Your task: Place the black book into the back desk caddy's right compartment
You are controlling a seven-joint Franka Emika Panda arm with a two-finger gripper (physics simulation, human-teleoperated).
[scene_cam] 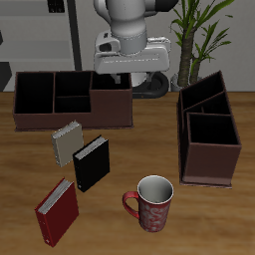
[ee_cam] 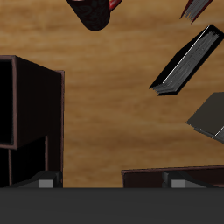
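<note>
Exterior view: thin black hardcover book [scene_cam: 91,163] upright on table, at my six o'clock below long maroon back desk caddy [scene_cam: 72,100]. Gripper [scene_cam: 127,72] above caddy; fingers open.

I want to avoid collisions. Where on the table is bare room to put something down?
Bare wood lies between the back desk caddy and the end-on caddy, and along the front edge beyond the mug. It is crowded where the notebook, black book and red book lie close together.
</note>
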